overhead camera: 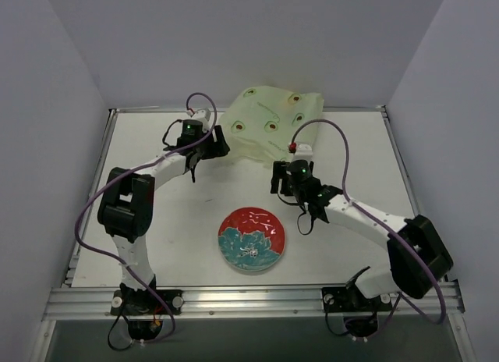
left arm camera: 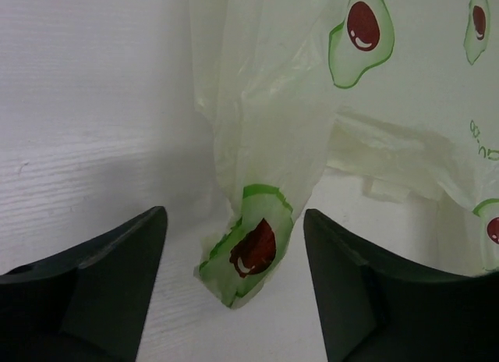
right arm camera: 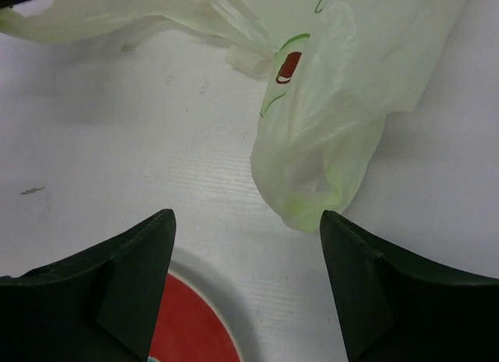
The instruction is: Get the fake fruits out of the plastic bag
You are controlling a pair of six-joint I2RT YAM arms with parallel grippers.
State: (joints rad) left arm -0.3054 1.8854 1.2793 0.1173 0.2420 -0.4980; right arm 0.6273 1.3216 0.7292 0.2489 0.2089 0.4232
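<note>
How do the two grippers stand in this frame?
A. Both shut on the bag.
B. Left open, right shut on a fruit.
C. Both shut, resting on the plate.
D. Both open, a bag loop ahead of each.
D: the wrist views show the left gripper and right gripper with fingers spread wide, a loop of the plastic bag lying ungripped before each.

The thin pale yellow-green plastic bag [overhead camera: 273, 120] with avocado prints blocks the middle of the far edge of the white worktop [overhead camera: 187, 221]; the round red-and-teal floral plate [overhead camera: 251, 239] occupies the middle by the near edge; the far-left and far-right corners lie bare, hemmed by grey walls [overhead camera: 47, 143]; the left gripper [overhead camera: 212, 146], jaws spread, straddles a twisted bag loop; the right gripper [overhead camera: 278, 180], jaws spread, faces a bag lobe across a bare strip.
</note>
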